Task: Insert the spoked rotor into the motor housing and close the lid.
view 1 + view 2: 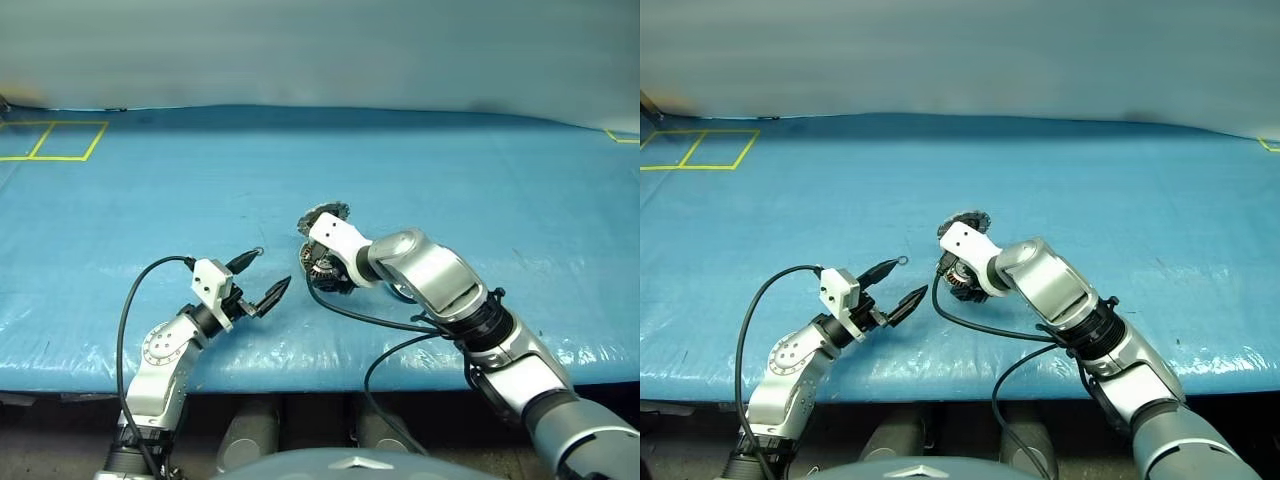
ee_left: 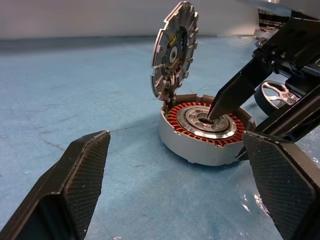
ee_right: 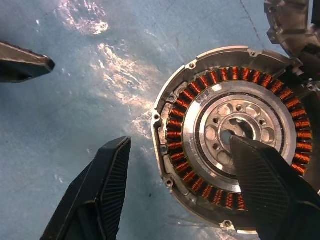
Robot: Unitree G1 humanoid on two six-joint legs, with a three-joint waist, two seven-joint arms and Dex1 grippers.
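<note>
Standing open on the blue bench, the motor housing shows its copper windings, with the lid hinged upright at its 11 o'clock so the cavity is free. The right claw is apart, one finger tip in the centre hub, probably steadying. The spoked rotor lies near, to the housing's right. The left claw waits wide apart, empty.

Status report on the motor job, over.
Left gripper open, idle. Right gripper open, one finger tip in motor housing hub. Lid upright, open. Spoked rotor on table to the right of housing, not inserted.
</note>
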